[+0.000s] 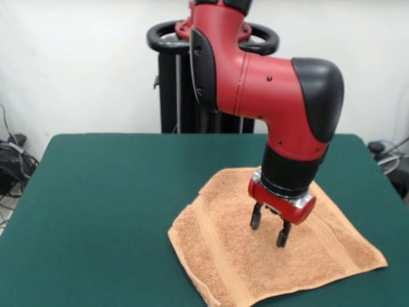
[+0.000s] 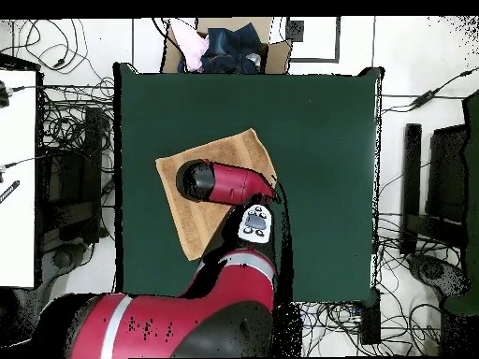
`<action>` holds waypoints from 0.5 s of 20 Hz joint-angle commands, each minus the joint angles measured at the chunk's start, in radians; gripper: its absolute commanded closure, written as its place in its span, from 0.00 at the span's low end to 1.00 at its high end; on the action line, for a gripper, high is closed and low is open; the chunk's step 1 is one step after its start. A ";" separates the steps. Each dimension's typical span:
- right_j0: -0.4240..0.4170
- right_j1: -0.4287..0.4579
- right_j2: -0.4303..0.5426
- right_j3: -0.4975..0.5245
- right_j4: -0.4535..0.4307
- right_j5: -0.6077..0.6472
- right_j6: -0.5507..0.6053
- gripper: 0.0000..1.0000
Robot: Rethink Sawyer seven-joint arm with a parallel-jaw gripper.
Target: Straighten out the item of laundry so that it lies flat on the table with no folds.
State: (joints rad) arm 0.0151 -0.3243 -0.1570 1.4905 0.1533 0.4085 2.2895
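A: Towel [image 1: 255, 256], orange-tan terry, lies spread on the green table [image 1: 115, 192], toward the front edge in the front view, under the arm.

B: And the gripper [image 1: 269, 229]?

A: Hovering just above the cloth's middle, its two fingers parted, nothing between them.

B: How would it handle?

A: Soft, limp and light, I'd judge; it will drape and drag on the felt instead of sliding stiffly. A woven band [image 1: 220, 256] runs near one edge. Pinching a corner or a hem looks best.

B: Any writing?

A: None readable; no tag or label shows in either view.
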 commanded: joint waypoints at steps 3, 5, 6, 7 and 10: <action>-0.035 -0.004 0.129 0.120 -0.058 -0.041 0.018 0.00; -0.046 -0.016 0.137 0.131 -0.061 -0.034 0.014 0.00; -0.047 -0.017 0.140 0.130 -0.061 -0.031 0.015 0.00; -0.050 -0.017 0.143 0.132 -0.063 -0.033 0.016 0.00; -0.053 -0.017 0.148 0.133 -0.066 -0.034 0.020 0.00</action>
State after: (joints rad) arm -0.0161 -0.3344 -0.1135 1.5382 0.1311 0.4031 2.2895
